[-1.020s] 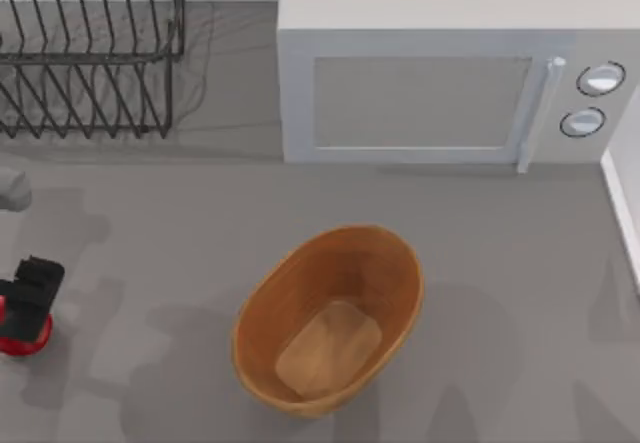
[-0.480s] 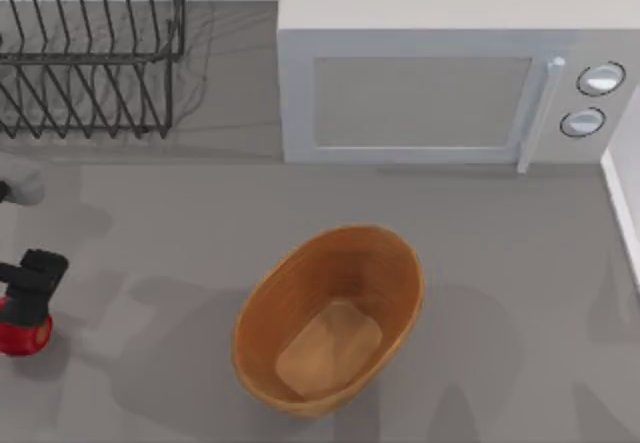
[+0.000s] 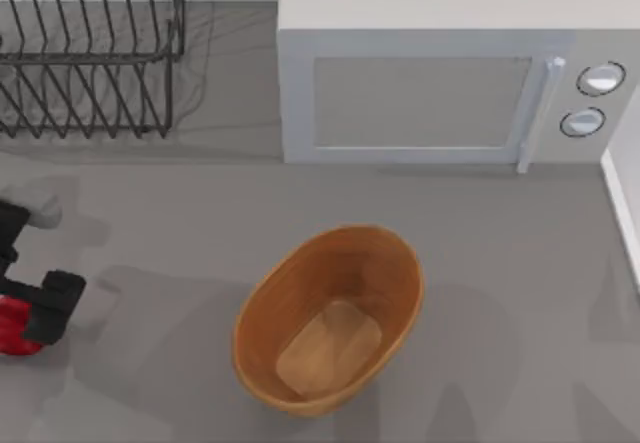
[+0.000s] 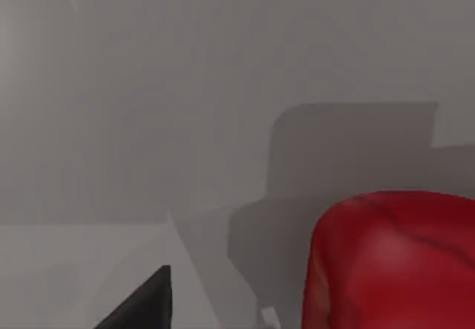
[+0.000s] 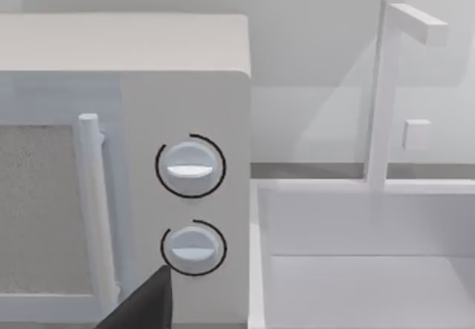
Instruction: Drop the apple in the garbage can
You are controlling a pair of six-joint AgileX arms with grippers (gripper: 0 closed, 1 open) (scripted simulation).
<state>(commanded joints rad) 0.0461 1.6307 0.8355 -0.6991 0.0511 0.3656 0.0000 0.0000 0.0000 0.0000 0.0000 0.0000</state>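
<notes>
The small bright-red apple [image 3: 10, 329] is at the table's far left edge, and it looms large and close in the left wrist view [image 4: 393, 262]. My left gripper [image 3: 35, 313] is close to the apple, its black body reaching in from the left edge. One dark fingertip [image 4: 145, 307] shows beside the fruit. The garbage can [image 3: 330, 318], an oval orange-brown ribbed tub with a lighter flat bottom, stands open near the table's middle front, well to the right of the apple. My right gripper [image 5: 141, 303] is parked off to the right, facing the microwave's knobs.
A grey-white microwave [image 3: 450, 73] fills the back right, with its knobs [image 5: 191, 167] close to the right wrist camera. A black wire rack [image 3: 90, 53] stands at the back left. A white ledge [image 3: 625, 213] borders the right side. Bare grey table lies between apple and tub.
My left gripper has turned and shifted a little to the right and front, and the apple has not moved. The tub has not moved.
</notes>
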